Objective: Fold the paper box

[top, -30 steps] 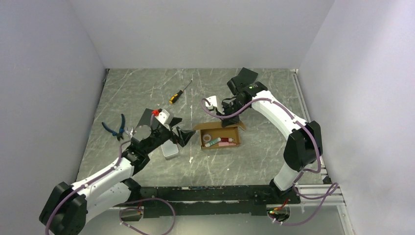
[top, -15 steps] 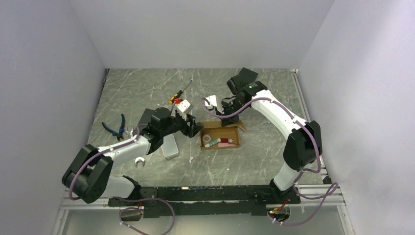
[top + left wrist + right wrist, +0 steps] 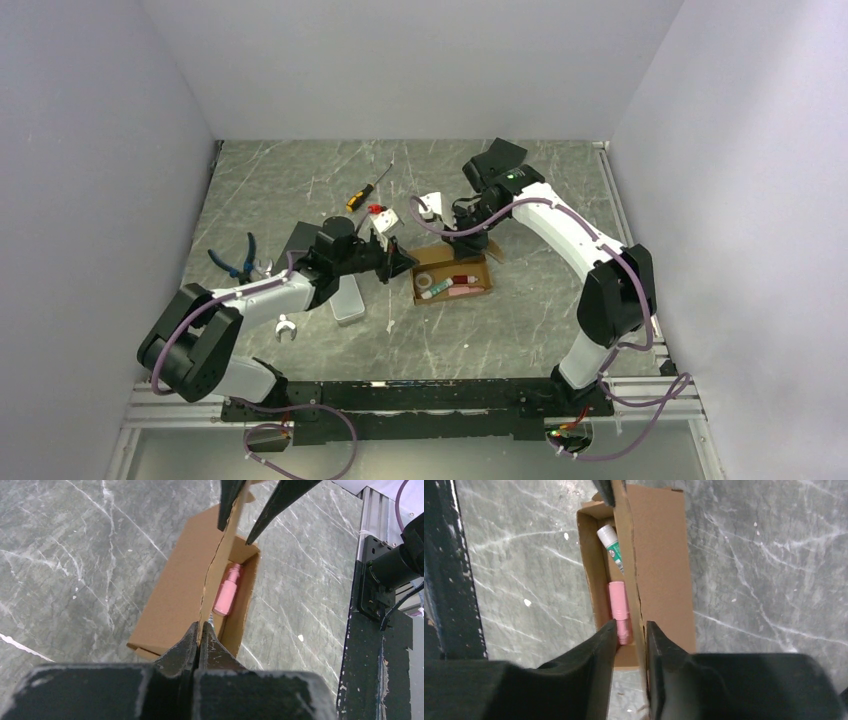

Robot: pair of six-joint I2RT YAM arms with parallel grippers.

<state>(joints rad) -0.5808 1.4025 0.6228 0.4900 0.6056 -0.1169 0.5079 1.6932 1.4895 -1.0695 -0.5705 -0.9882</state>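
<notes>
Flap of the paper box (image 3: pixel 185 580) is clamped by left tool (image 3: pixel 199 634), right tool (image 3: pixel 630 627) parted astride it, pink bottle (image 3: pixel 226 592) half hidden.

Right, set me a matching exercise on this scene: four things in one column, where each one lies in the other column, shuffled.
Things
1. pink tube
2. screwdriver
3. pliers
4. grey tin

Places
A. lying between the pliers and the paper box
B. farthest back of the four in the top view
C. inside the paper box
D. farthest left of the four in the top view

Pairs: 1-C, 2-B, 3-D, 4-A
</notes>
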